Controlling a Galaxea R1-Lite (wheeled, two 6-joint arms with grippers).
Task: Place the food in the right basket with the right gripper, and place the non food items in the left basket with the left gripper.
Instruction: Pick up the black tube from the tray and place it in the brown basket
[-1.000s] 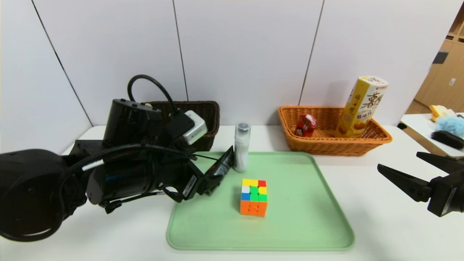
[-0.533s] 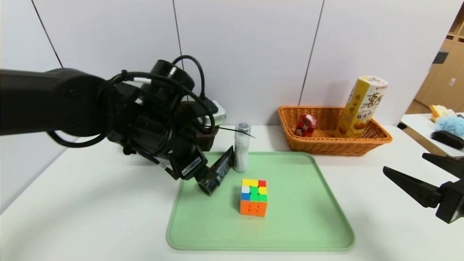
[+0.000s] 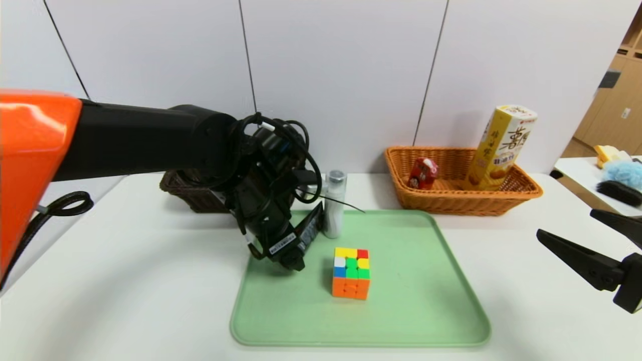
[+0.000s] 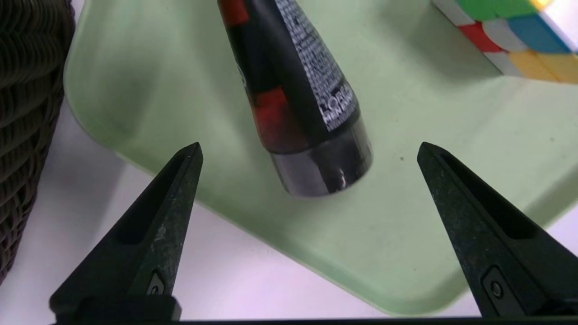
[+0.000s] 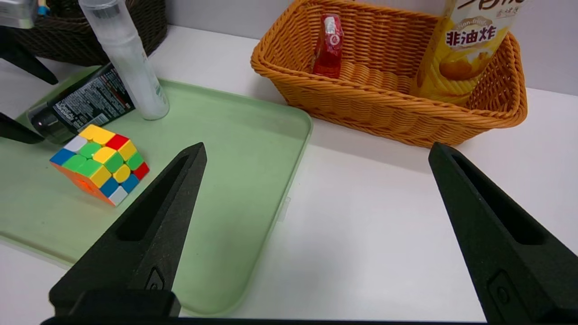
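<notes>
1 green tray (image 3: 401,321) on the table, 2 baskets: the dark one (image 3: 188,193) behind the left arm, the orange one (image 3: 451,200) w/ 2 food items, 1 tall yellow box (image 3: 504,148) (Chinese writing) and 1 small red carton (image 3: 422,173). On the tray 3 things: 1 white bottle (image 3: 334,205), 1 cube (image 3: 351,273), 1 dark tube (image 4: 298,90) marked "L'OREAL". Left gripper (image 4: 309,151) is over the tube's cap end, fingers wide apart, not touching. Right gripper (image 5: 316,151) hangs at the right of the table, also wide apart.
</notes>
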